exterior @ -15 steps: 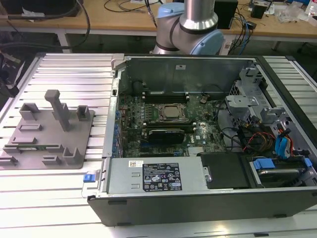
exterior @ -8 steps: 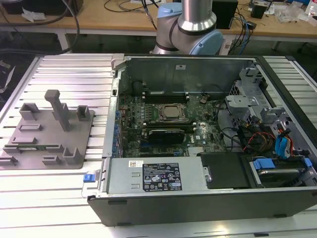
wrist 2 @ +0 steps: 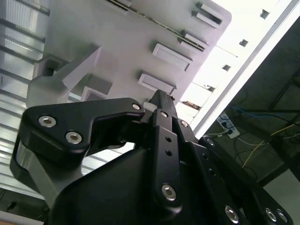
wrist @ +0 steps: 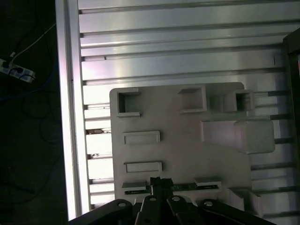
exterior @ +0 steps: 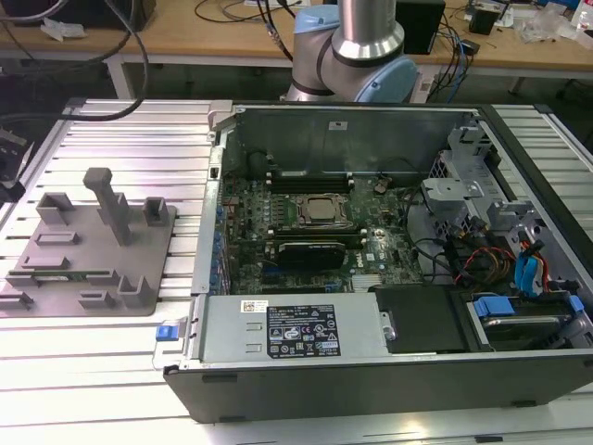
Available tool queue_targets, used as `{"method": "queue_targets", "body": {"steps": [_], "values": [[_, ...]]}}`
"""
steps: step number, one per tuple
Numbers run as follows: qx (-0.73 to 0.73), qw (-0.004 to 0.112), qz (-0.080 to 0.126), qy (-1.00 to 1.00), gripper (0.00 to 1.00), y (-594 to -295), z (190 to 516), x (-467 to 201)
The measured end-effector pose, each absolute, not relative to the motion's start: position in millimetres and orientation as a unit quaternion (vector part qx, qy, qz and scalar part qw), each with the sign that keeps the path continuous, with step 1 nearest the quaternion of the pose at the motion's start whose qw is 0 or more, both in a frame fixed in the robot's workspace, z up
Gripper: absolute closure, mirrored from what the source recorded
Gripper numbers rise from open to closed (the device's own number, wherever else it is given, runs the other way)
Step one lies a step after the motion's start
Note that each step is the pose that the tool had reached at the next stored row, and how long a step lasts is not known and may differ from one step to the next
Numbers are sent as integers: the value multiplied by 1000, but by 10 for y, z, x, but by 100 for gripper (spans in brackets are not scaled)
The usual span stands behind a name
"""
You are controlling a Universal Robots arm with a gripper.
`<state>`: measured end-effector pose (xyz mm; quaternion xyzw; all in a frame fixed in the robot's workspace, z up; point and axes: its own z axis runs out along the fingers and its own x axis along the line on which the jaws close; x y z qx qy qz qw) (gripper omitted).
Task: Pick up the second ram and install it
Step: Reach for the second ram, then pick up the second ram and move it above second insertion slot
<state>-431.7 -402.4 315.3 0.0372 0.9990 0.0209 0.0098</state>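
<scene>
Here, exterior view, second ram (exterior: 69, 274): it stands on its edge in the long slot along the near side of the grey holder tray (exterior: 88, 255).
Exterior view, holder tray: it lies on the ribbed table (exterior: 93, 371), at the exterior view's left of the open computer case (exterior: 371, 371).
Exterior view, step in hand: I judge this to be the approach for the pick. The ram is not lifted yet, so the install has not begun.
Second wrist view, gripper (wrist 2: 159, 97): the fingertips look pressed together with nothing between them. It holds nothing and hangs above the holder tray (wrist 2: 117, 37), well apart from it.
Second wrist view, second ram (wrist 2: 145, 21): a thin dark strip in its slot, on the side of the tray far from the fingertips.
First wrist view, gripper (wrist: 158, 181): its tip overlaps the middle of the ram's slot only in this view and touches nothing.
First wrist view, second ram (wrist: 185, 187): a thin greenish strip that shows on both sides of the gripper tip, lying along the edge of the holder tray (wrist: 183, 154).
First wrist view, what the next move calls for: in my judgement, a grasp needs the fingers opened wider than the thin board. They must be set across its two flat faces, and the descent must be straight so that the slot walls are not struck.
</scene>
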Motion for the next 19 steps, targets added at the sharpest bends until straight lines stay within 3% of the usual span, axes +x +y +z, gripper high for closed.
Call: {"method": "queue_targets", "body": {"steps": [8,19], "values": [[37,2,21,999,92,-4224,3062,-4309],[37,2,21,999,92,-4236,3055,-4303]]}}
